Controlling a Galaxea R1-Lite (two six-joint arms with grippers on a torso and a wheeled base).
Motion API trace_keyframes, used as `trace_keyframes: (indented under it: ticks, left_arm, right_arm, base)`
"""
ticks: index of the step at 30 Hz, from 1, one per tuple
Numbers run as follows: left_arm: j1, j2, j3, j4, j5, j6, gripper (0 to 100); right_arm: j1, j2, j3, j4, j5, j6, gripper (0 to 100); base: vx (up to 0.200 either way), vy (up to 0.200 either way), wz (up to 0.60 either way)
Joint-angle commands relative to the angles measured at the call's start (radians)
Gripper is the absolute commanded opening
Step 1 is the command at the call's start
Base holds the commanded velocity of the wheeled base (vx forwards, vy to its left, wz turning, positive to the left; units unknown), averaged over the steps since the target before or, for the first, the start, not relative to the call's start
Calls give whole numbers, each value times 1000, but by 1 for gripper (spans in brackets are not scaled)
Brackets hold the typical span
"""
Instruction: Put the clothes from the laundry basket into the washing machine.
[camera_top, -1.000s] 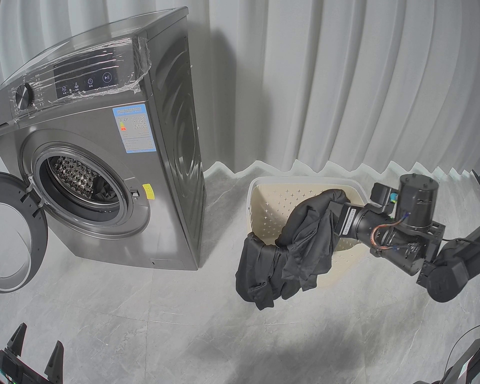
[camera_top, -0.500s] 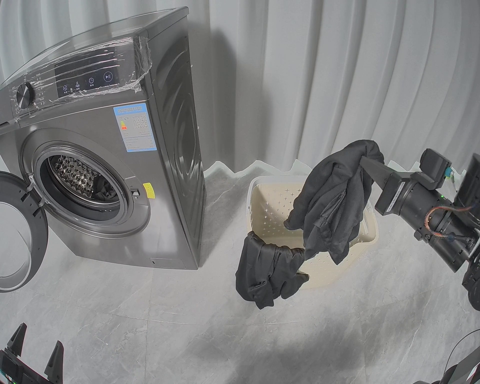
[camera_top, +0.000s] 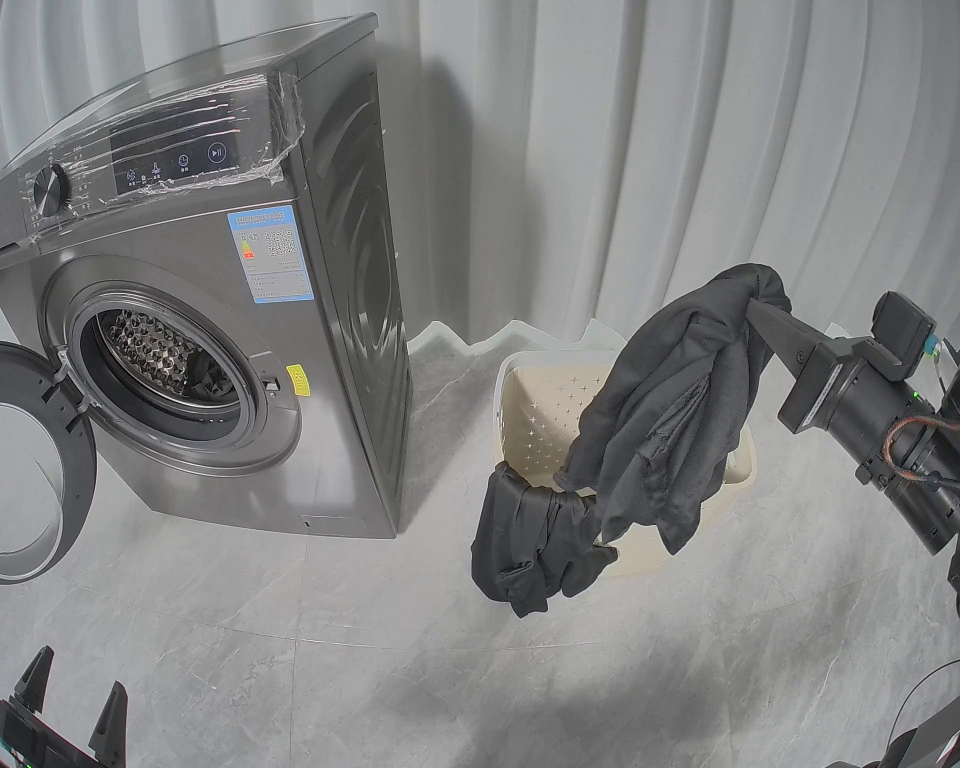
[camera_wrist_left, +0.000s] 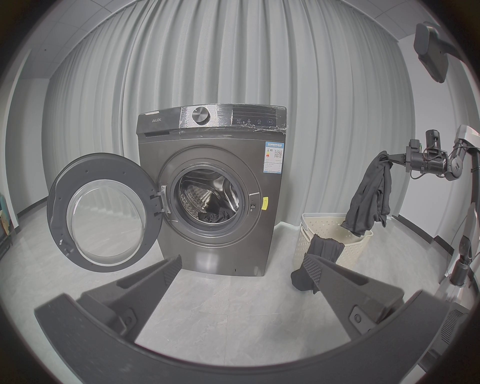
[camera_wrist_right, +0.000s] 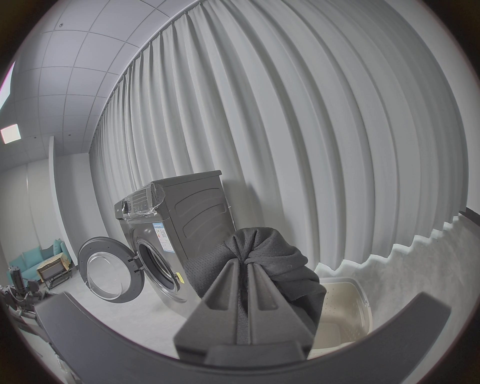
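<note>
Down at the near left, the left gripper (camera_top: 70, 697) sits low, fingers spread wide, nothing between them. Just beyond it the round door (camera_top: 30, 470) is swung fully open beside the washing machine (camera_top: 330, 250); the drum (camera_top: 160, 365) gapes, with a dark scrap of cloth (camera_top: 207, 385) lying at its lower lip. Moving right across the floor, there's the laundry basket (camera_top: 525, 395), with a draped garment (camera_top: 530, 545) slumped over its near rim and spilling down the outside. Above the basket hangs the black garment (camera_top: 670, 400), bunched at the top and trailing down, long axis near vertical, lowest folds about level with the basket's rim. Far right, the right gripper (camera_top: 768, 312) is pinched tight on that top bunch; the right wrist view shows cloth squeezed between the closed fingers. So here's the line that matters: the drum mouth lies well off to the left of the loaded claw and lower, with the basket and the machine's side panel in between. The left arm is nearer the door but empty; the right arm has the load. The trailing hem overlaps the draped garment from the head view; the left wrist view suggests they are just apart, though that's hard to call. The hanging cloth also hides much of the basket's inside.
</note>
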Motion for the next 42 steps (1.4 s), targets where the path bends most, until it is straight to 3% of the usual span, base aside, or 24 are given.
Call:
trace_keyframes:
  ticks: [1, 4, 9, 31, 42]
  left_arm:
    - [0, -15, 15, 0, 0, 1, 100]
    - [0, -15, 15, 0, -1, 1, 100]
    - [0, -15, 15, 1, -1, -2, 100]
    - [0, -15, 15, 1, -1, -3, 100]
    - [0, -15, 15, 3, -1, -2, 100]
  right_arm:
    - [-1, -5, 10, 0, -19, 1, 0]
    - [4, -3, 14, 3, -58, 4, 0]
    - [7, 2, 22, 5, -75, 4, 0]
    - [9, 9, 22, 2, -64, 12, 0]
    - [35, 25, 22, 0, -64, 47, 0]
  base:
    - [0, 0, 0]
    - [0, 0, 0]
    - [0, 80, 0]
    - [0, 200, 0]
    - [0, 200, 0]
